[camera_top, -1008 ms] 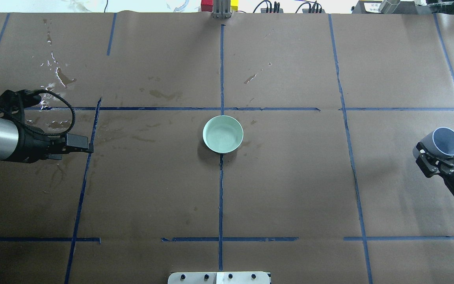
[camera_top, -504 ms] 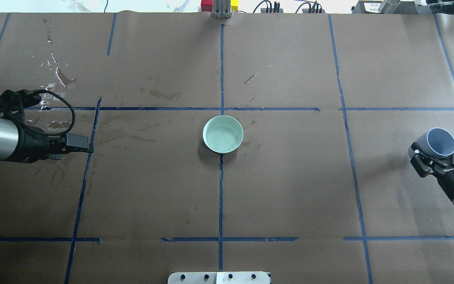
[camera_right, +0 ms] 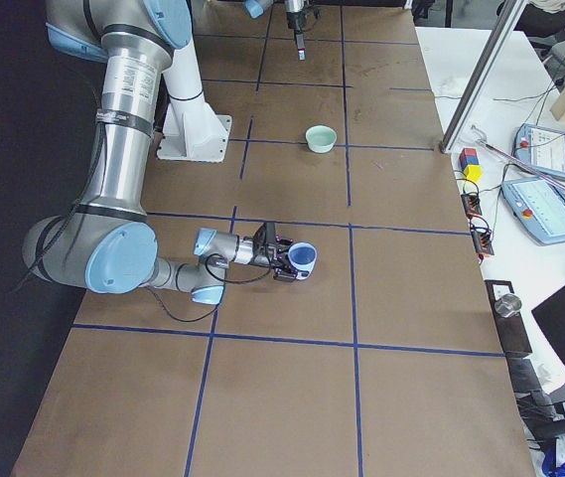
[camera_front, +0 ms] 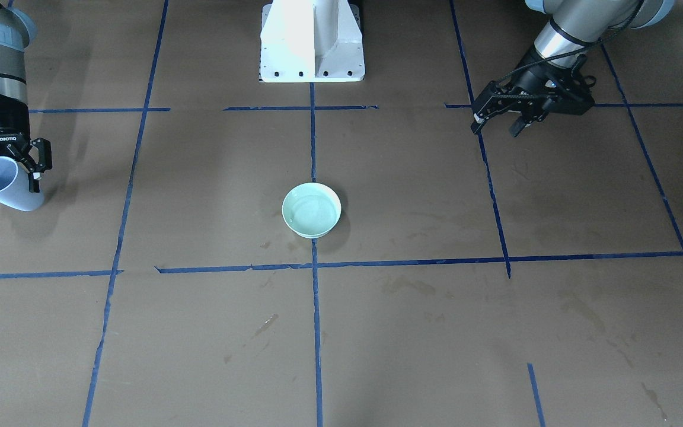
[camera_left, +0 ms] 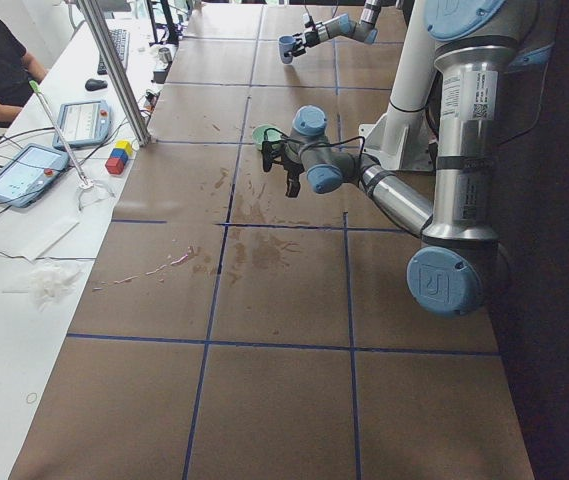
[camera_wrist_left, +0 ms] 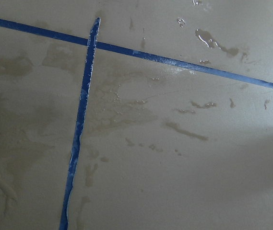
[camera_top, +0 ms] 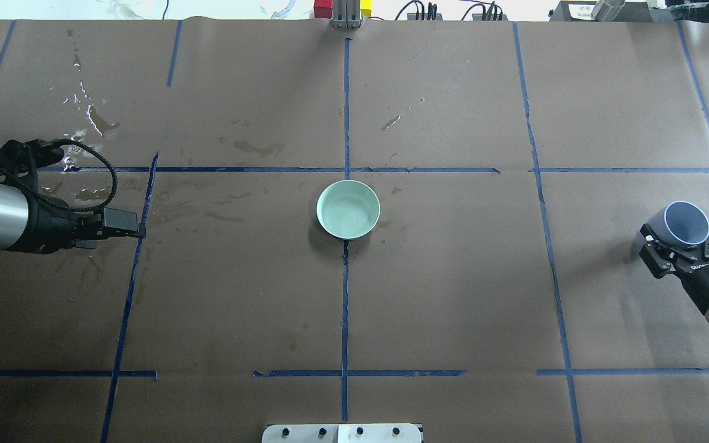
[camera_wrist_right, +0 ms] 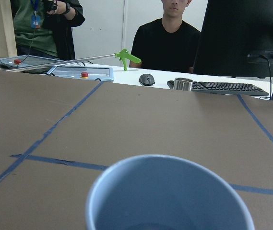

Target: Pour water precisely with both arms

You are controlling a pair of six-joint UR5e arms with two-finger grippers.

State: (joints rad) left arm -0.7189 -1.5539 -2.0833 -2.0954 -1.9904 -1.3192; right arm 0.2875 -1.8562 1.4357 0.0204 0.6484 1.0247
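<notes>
Brown-papered table (camera_top: 453,277), blue tape grid (camera_top: 344,307); mint bowl (camera_top: 348,209) at centre; wet patches (camera_top: 95,122).

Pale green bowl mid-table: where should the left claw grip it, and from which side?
Pinch the left rim of the pale green round bowl top-down, one finger inside, one outside. It sits upright, low and wide, probably too broad to span; the open left claw is on that side.
</notes>
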